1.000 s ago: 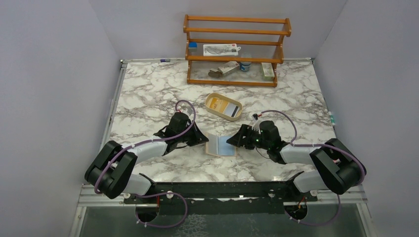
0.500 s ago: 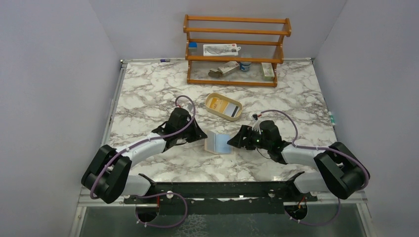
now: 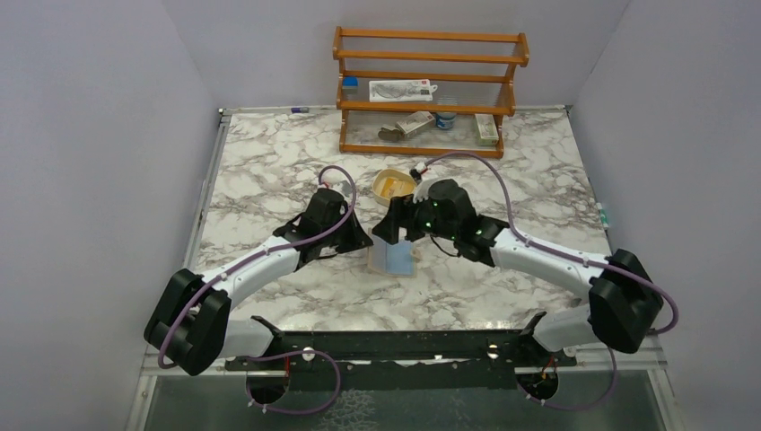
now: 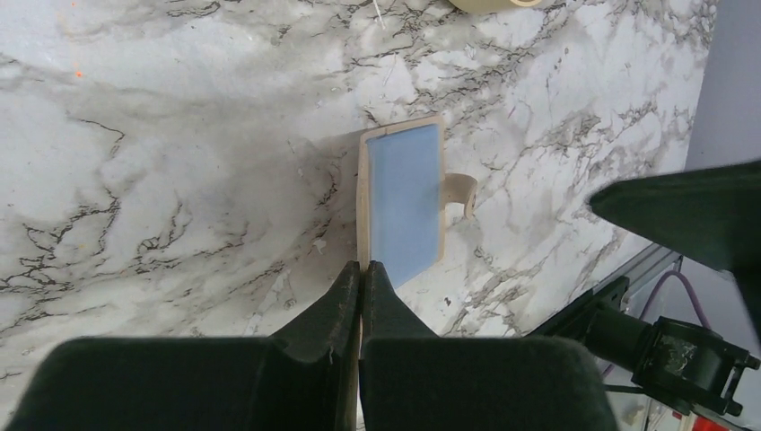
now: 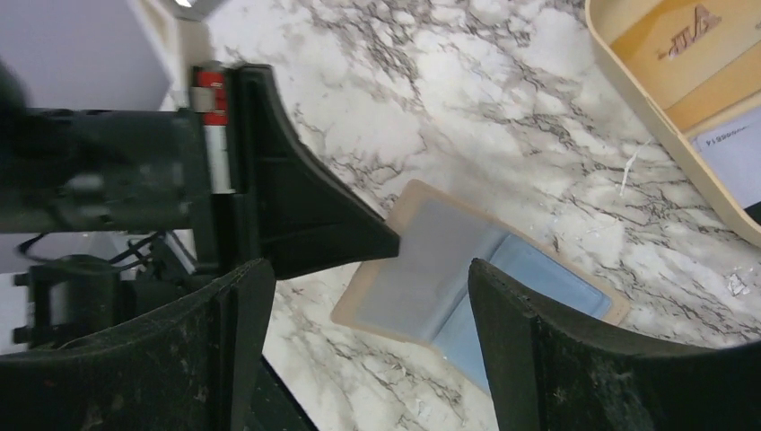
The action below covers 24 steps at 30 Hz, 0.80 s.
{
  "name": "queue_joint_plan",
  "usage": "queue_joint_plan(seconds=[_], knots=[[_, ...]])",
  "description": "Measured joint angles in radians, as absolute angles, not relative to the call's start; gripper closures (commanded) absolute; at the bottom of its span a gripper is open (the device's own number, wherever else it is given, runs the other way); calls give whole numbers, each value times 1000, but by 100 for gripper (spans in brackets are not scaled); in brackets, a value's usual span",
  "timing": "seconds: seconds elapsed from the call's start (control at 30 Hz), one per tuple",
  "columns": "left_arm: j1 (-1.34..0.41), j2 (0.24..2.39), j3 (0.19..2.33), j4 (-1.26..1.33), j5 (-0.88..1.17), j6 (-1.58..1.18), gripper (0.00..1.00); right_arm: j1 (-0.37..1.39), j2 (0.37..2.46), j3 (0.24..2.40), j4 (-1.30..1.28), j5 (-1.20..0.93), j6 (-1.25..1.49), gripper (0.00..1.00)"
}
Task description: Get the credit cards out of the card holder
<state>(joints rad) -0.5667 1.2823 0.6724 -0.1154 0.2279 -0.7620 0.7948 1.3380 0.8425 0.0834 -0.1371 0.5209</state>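
The right gripper [image 3: 396,226] has swung off the right side of the card holder [image 4: 404,193], where it hung a second ago. It now hovers over the holder's far edge, jaws spread wide with nothing between them. The left gripper [image 4: 362,268] has pushed forward a little and is clamped on the holder's near tan edge, which runs into the seam between its closed fingers. The blue inner panel stretches straight ahead of its fingertips above the marble table [image 3: 269,171], shifted slightly toward the left arm.

Seen from the right wrist, the holder lies below and between the open fingers, and one leaf appears lifted at the left gripper's tip. Just beyond the right gripper's right finger sits the oval tray [image 5: 660,126]. It holds the yellow-orange card [image 5: 682,49] and the whitish-grey card [image 5: 731,153] (both lay there a second ago too).

No card shows against the holder's blue panels, so the task looks done or nearly so. The right gripper's move could be a last check or a retreat; I cannot tell which.
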Motion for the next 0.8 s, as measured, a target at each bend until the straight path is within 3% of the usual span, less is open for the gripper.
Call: queue_joint_plan(seconds=[0.33, 0.8], knots=[[-574, 1278, 667, -115, 219, -746, 100, 805, 1621, 884, 31, -122, 544, 23], [-579, 1277, 650, -115, 219, -735, 100, 804, 1662, 948, 36, -113, 550, 24]])
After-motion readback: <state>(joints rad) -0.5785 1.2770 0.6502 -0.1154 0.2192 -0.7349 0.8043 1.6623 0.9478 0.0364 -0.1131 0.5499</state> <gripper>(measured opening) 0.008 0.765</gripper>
